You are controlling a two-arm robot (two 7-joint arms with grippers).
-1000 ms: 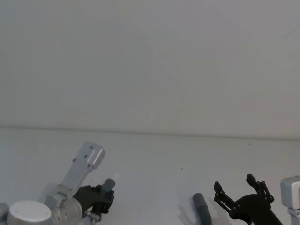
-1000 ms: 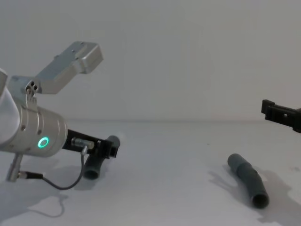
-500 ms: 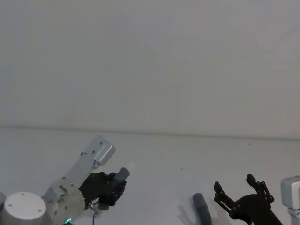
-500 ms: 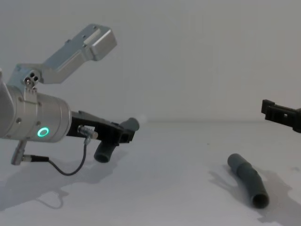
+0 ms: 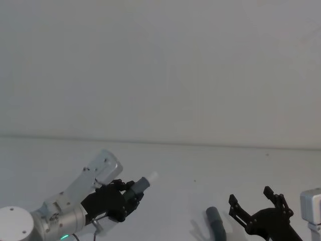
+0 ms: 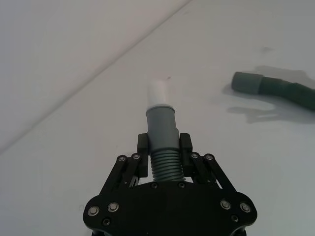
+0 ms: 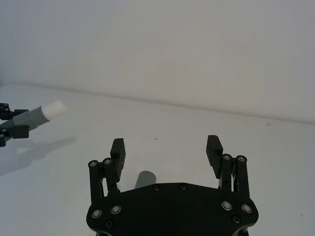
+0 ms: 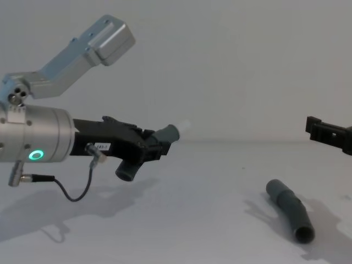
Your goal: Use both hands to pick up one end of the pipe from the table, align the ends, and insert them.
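Head view: the left end effector point(image 5: 128, 197) is clamped on the short piece point(image 5: 139, 186) and holds it up off the surface point(image 5: 175, 160). The white tip point(image 5: 152, 176) angles up and toward the robot's right. The right end effector point(image 5: 252, 197) hangs low with its jaws spread wide and nothing in them. The ribbed hose point(image 5: 216, 226) lies flat just to its left.

Left wrist view: the jaws pinch the ribbed part of the short piece, so the smooth collar and tip stick out free. Good grip imo. The hose's cuff point(image 6: 247, 82) is well apart from it on the surface.

Right wrist view: the cuff peeks out under the open jaws, closer to one finger than centred.

Chest view: the left arm reaches in roughly level with its wrist tipped up, and the short piece slants. The right arm hovers above the hose.

My take on the step in hand: centre the right jaws over the hose, drop, and grab behind the cuff so the opening stays clear. Then line the axes up before pushing.
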